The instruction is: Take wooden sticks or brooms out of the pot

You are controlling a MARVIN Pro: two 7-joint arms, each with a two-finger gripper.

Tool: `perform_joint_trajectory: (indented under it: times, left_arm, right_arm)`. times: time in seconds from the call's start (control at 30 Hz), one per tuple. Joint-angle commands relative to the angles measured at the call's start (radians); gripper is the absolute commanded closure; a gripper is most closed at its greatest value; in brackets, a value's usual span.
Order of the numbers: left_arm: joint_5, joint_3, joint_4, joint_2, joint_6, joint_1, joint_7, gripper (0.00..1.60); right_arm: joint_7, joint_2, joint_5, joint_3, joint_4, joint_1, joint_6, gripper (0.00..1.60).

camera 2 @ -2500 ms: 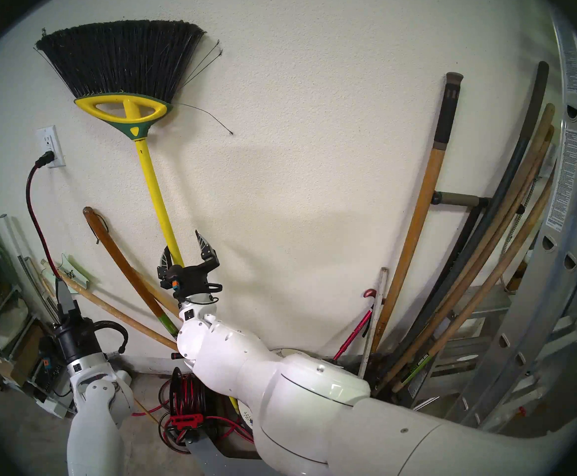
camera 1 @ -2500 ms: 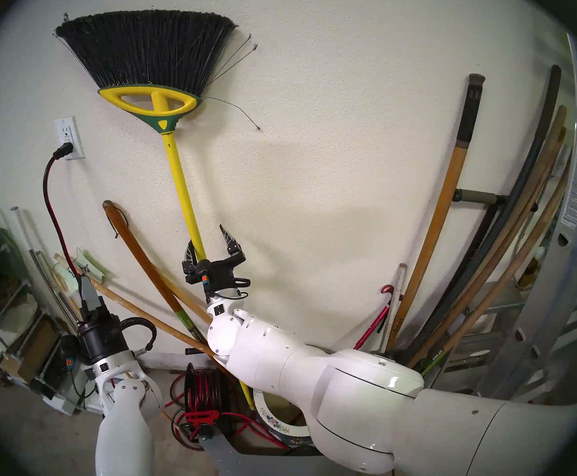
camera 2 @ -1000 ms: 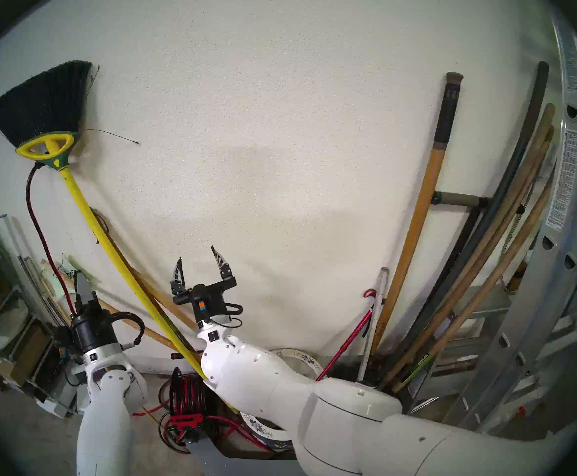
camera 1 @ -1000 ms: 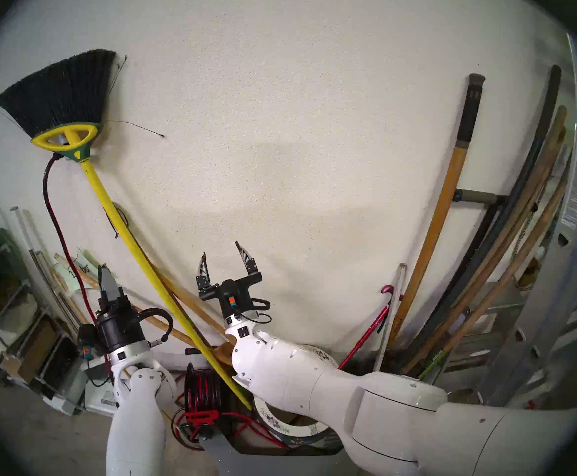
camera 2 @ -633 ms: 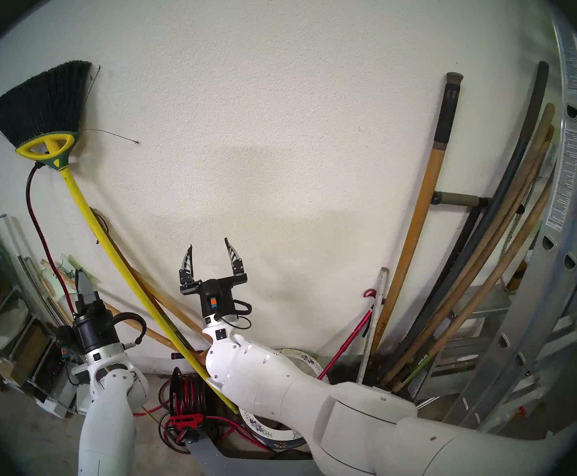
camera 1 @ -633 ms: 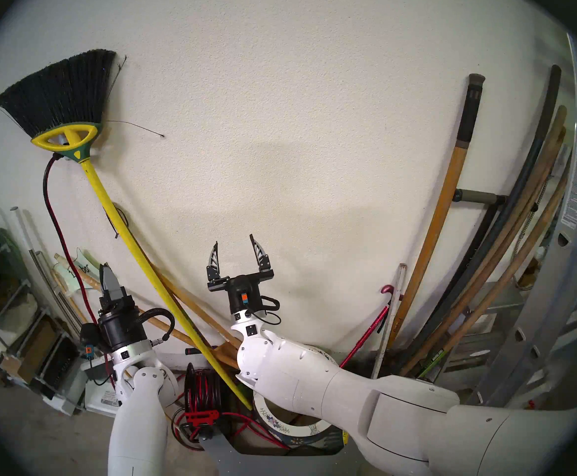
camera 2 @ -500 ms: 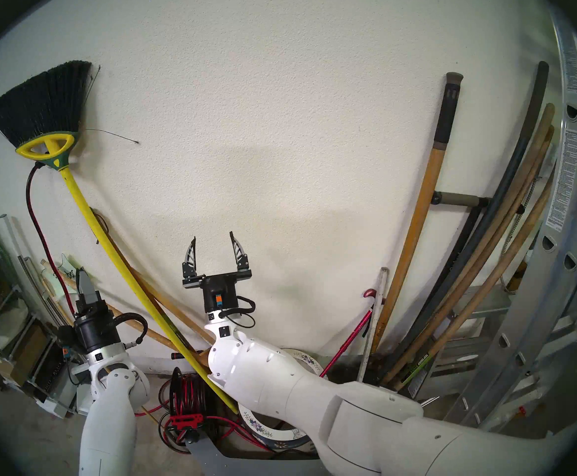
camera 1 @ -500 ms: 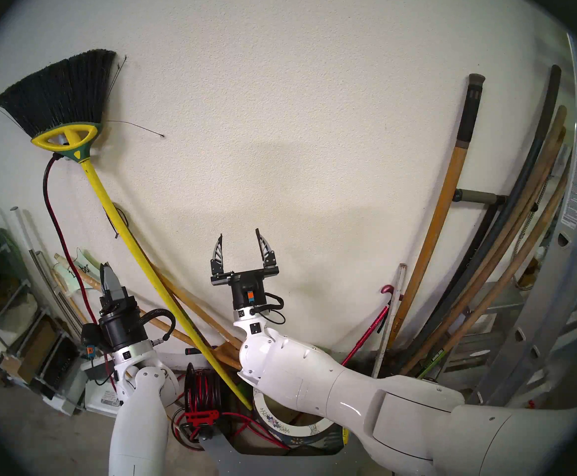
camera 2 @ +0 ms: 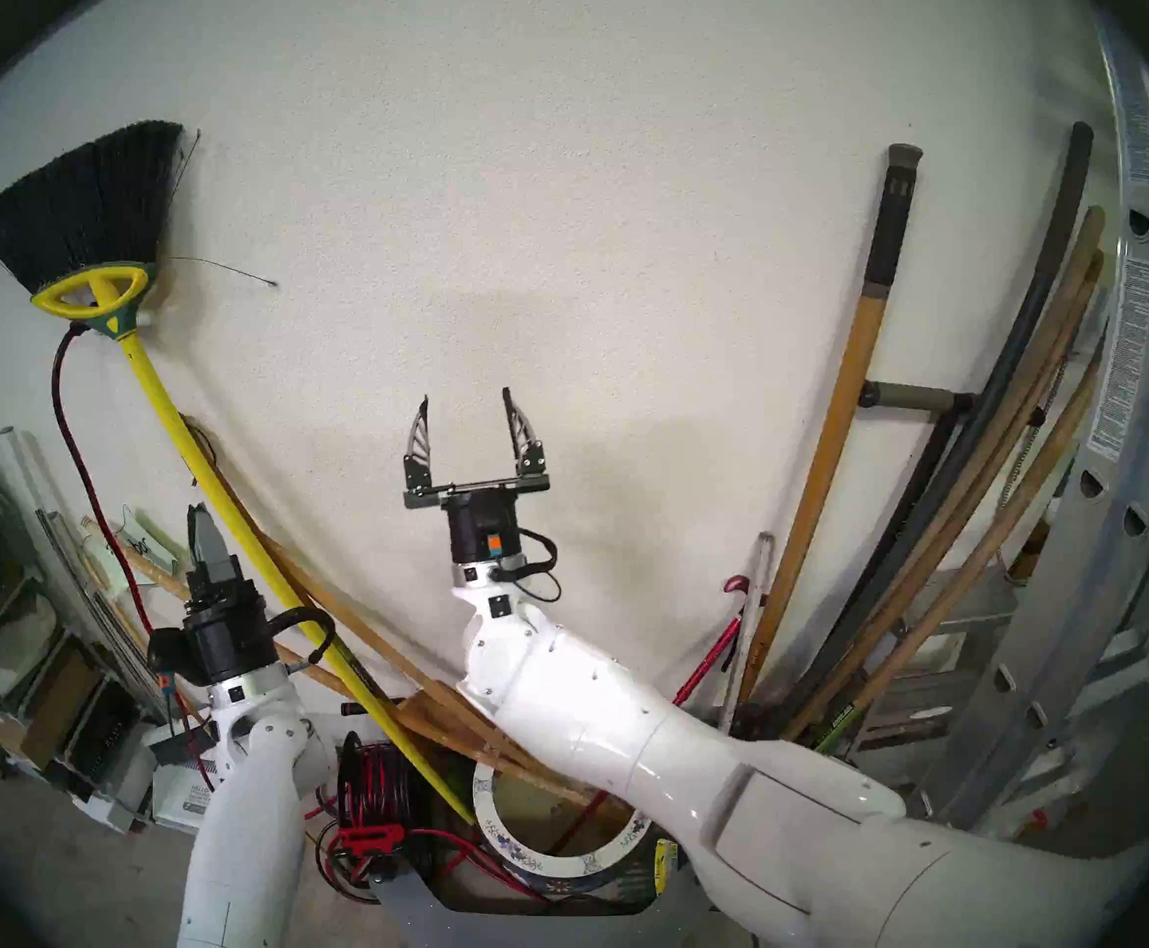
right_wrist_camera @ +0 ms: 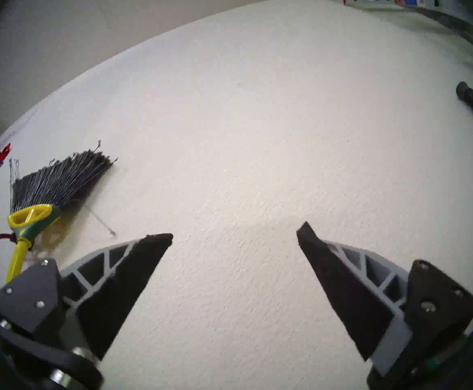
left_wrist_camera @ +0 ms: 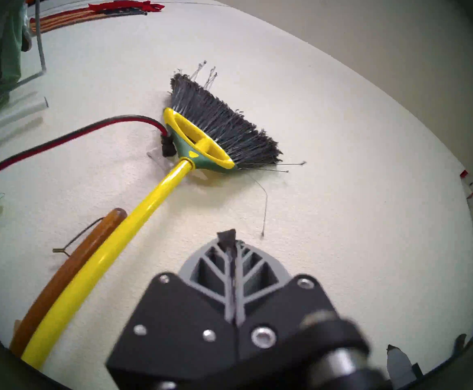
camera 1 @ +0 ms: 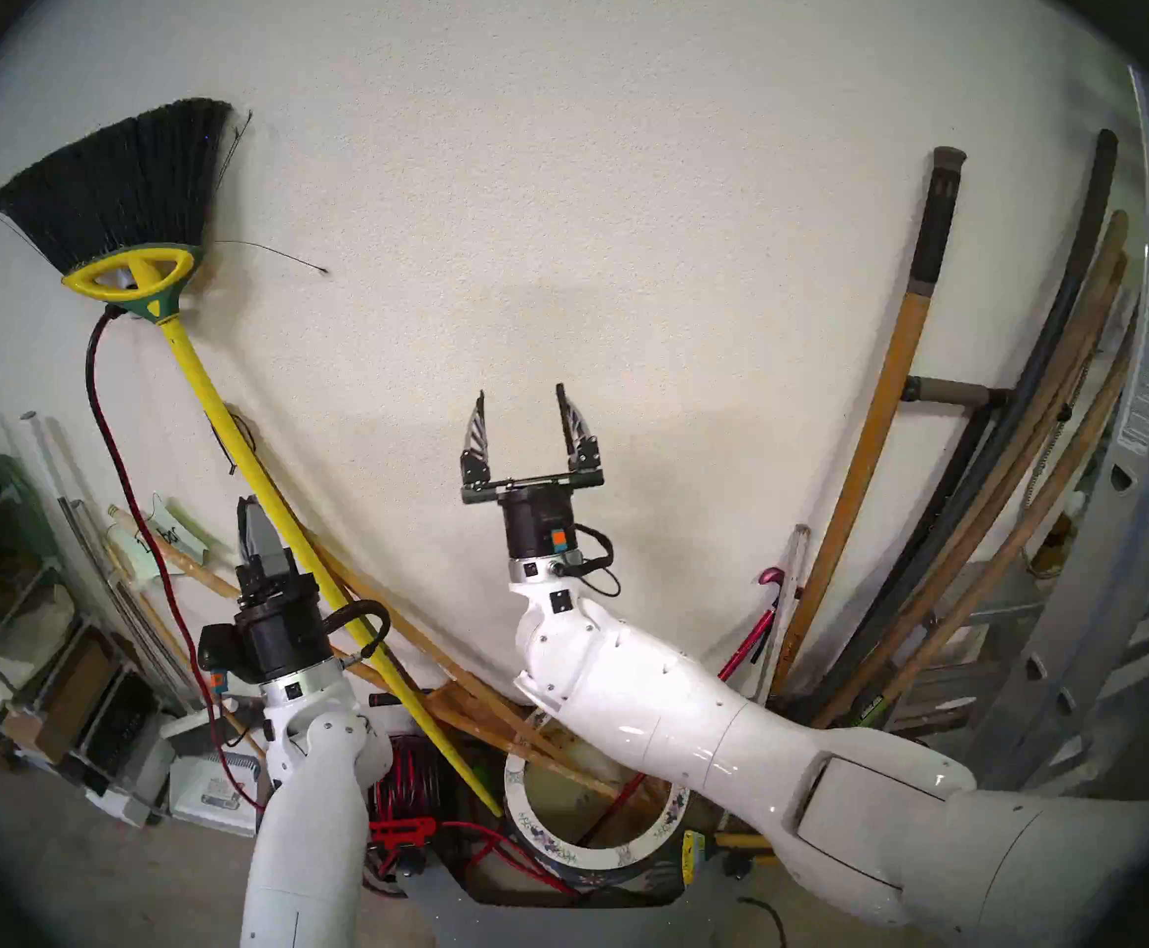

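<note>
I see the broom (camera 1: 298, 536) leaning left against the wall (camera 1: 626, 242), bristles up, its yellow pole's foot beside the pot (camera 1: 588, 861), outside the white rim. My right gripper (camera 1: 520, 409) points up at bare wall, fingers spread, holding nothing. My left gripper (camera 1: 250, 509) sits just beside the pole, fingers pressed together, empty.

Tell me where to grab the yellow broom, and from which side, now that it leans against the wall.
Grip the bare yellow pole of the broom mid-length, above where the wooden sticks cross it, probably with the open right gripper coming from the broom's clear right side. The pole is slim, round and slanted, so turn the fingers across it. The head is too wide.
</note>
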Motion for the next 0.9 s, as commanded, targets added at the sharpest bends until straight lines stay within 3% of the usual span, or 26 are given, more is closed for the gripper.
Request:
perform_joint_trajectory:
  times: [0.0, 0.43, 0.87]
  left_arm:
    - [0.020, 0.046, 0.000, -0.016, -0.017, -0.033, -0.031, 1.60]
    - [0.075, 0.126, 0.002, -0.015, -0.077, -0.111, -0.090, 1.60]
    - [0.113, 0.150, 0.034, -0.018, -0.148, -0.172, -0.125, 1.60]
  right_arm:
    - [-0.052, 0.112, -0.024, 0.082, -0.100, -0.021, -0.014, 0.00]
    - [-0.031, 0.289, -0.049, 0.328, -0.204, -0.093, -0.022, 0.00]
    - [-0.019, 0.441, -0.065, 0.547, -0.311, -0.200, -0.026, 0.00]
